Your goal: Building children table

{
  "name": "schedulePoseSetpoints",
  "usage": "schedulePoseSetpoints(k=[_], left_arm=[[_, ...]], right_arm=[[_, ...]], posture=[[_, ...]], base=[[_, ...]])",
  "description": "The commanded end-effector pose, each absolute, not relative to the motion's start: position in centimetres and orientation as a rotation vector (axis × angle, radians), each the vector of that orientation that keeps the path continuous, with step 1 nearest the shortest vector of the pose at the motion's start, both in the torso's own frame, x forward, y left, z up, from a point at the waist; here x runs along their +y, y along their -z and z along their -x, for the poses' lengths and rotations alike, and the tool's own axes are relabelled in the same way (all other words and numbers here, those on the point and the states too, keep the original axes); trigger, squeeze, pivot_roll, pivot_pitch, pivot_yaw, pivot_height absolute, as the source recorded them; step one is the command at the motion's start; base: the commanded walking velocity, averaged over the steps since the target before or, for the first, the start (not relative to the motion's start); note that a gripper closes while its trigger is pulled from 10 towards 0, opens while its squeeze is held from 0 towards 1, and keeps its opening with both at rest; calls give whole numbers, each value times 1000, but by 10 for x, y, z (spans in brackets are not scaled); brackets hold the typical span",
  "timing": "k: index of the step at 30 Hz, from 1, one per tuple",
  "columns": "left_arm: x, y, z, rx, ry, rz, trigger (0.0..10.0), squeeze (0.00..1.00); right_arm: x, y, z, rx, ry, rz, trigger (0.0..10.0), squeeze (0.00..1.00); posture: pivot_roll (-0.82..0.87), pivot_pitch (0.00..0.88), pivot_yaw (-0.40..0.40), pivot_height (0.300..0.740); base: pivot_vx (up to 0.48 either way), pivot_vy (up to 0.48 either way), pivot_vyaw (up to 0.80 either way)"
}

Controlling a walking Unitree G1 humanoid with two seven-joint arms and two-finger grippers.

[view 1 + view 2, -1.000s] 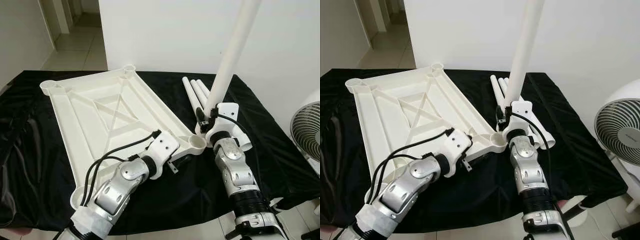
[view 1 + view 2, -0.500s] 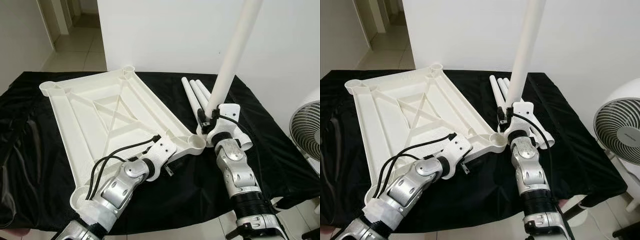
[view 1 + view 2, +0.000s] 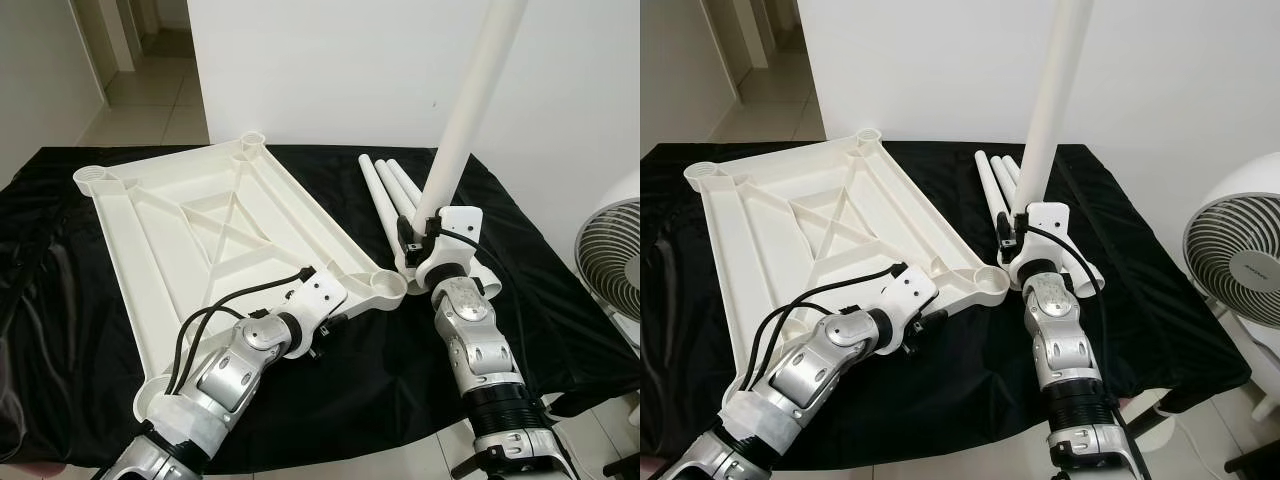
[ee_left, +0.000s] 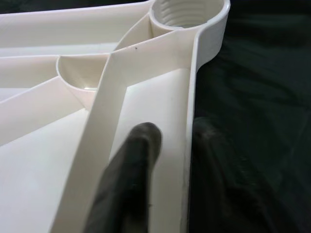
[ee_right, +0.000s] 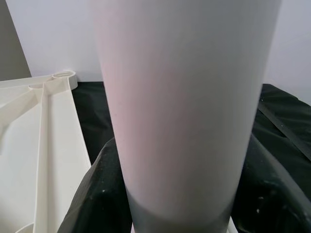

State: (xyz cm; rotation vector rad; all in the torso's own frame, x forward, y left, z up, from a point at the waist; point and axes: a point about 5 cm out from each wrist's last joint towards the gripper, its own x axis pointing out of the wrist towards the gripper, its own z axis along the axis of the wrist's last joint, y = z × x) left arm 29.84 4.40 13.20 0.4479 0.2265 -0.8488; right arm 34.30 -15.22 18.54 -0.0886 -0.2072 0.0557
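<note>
My right gripper (image 5: 180,194) is clamped on the white table leg (image 3: 462,110), which I hold nearly upright (tilted slightly rightward) just beside the near right corner socket (image 3: 385,285) of the upturned white tabletop (image 3: 200,220). My left gripper (image 4: 165,141) straddles the tabletop's near edge by that same socket, one finger (image 4: 131,170) inside the rim, one outside; I see them parted around the wall. Three more legs (image 3: 390,185) lie on the black cloth (image 3: 540,290). A fan (image 3: 1240,260) stands at right.
</note>
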Motion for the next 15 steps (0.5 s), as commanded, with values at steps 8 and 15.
schedulePoseSetpoints(k=[8, 15], left_arm=[[67, -119, -286, 318, 884, -547, 0, 0], [86, -116, -276, 350, 904, -595, 0, 0]], right_arm=[[-157, -190, -343, -220, -35, 87, 10000, 0], [-152, -187, -343, -200, -85, 89, 10000, 0]], posture=[[13, 52, 2, 740], [23, 53, -6, 740]], base=[[0, 0, 0], [0, 0, 0]])
